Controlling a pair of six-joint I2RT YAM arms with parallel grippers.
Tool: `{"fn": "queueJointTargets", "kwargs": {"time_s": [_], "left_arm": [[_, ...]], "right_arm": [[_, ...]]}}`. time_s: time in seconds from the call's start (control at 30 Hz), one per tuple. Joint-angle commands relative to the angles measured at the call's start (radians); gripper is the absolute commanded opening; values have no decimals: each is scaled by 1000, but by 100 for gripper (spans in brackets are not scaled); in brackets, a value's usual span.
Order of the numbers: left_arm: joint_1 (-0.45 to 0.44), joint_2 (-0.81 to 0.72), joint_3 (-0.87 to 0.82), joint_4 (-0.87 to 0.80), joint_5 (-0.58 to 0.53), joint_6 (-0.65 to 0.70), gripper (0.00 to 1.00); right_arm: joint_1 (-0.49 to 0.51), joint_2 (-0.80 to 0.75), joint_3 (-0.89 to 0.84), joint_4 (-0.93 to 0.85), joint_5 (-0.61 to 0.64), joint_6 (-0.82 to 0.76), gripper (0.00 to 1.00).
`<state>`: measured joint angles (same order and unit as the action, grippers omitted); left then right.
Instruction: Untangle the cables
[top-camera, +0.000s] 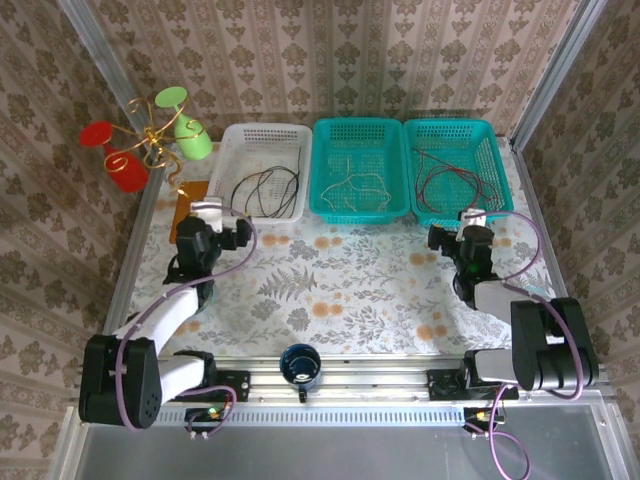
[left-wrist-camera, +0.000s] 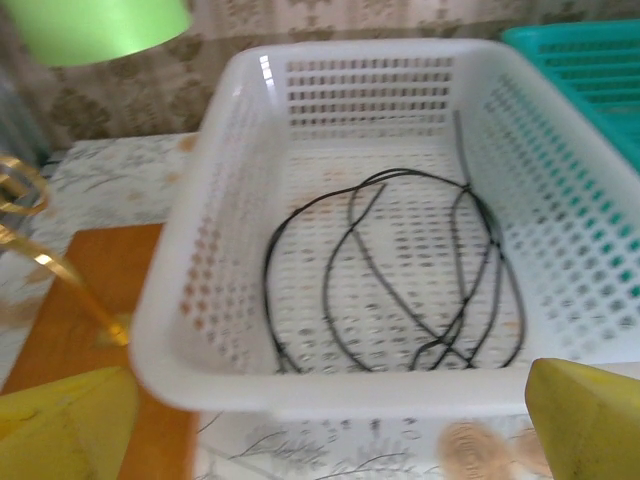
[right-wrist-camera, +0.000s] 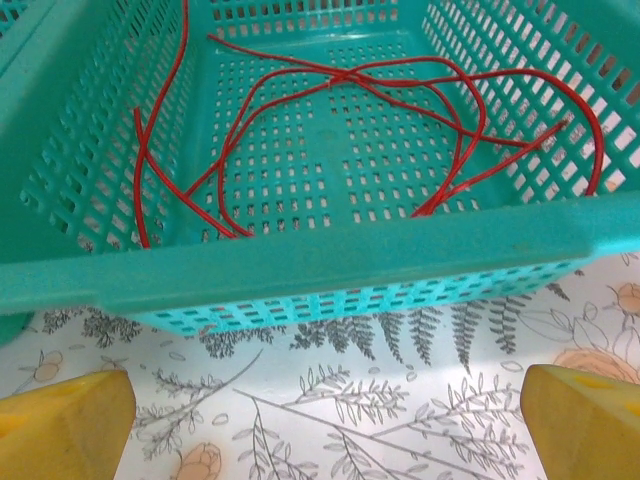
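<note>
My left claw (left-wrist-camera: 322, 425) is spread wide just short of the white basket (left-wrist-camera: 200, 300), where the black cable (left-wrist-camera: 345, 235) lies in loose loops on its floor. My right claw (right-wrist-camera: 325, 420), also spread, hangs over the floral tabletop (right-wrist-camera: 330, 400) before the right teal basket (right-wrist-camera: 300, 262), which holds the red cable (right-wrist-camera: 340, 75). The grey cable (top-camera: 360, 185) lies in the middle teal basket (top-camera: 318, 170) between the two.

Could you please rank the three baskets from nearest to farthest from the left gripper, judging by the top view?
1. White basket, just ahead of the left gripper, holding the black cable.
2. Middle teal basket, further right.
3. Right-hand teal basket, far right, holding the red cable.
</note>
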<state>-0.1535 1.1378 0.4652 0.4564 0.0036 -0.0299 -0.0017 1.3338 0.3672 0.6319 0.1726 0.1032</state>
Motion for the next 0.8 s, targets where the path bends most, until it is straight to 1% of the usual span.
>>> {"fn": "queueJointTargets", "kwargs": {"time_s": [0.0, 0.1, 0.2, 0.27, 0.33, 0.43, 0.57, 0.6, 0.63, 0.7, 0.77], "left_arm": [[36, -23, -28, 105, -19, 65, 100], [51, -9, -70, 130, -65, 90, 100], [74, 50, -127, 241, -62, 84, 100], [82, 104, -148, 313, -65, 99, 100], [86, 172, -172, 411, -67, 113, 100], [102, 270, -188, 551, -58, 120, 100], [131, 381, -171, 613, -17, 98, 100], [135, 419, -168, 643, -14, 96, 100], [140, 436, -164, 665, -15, 93, 100], [150, 404, -137, 556, -14, 72, 100], [151, 420, -120, 554, -36, 74, 100]], "right_arm": [[8, 41, -20, 204, -10, -28, 100], [9, 107, -58, 326, -27, -31, 100], [17, 166, -56, 373, -48, -48, 100], [30, 201, -44, 391, -46, -65, 100], [34, 185, -23, 327, -45, -68, 100], [37, 193, -22, 334, -45, -73, 100], [38, 195, 16, 268, -59, -77, 100], [37, 198, 34, 234, -60, -77, 100], [35, 198, 34, 237, -66, -76, 100], [35, 198, 33, 238, -64, -75, 100], [36, 199, 35, 235, -64, -75, 100]]}}
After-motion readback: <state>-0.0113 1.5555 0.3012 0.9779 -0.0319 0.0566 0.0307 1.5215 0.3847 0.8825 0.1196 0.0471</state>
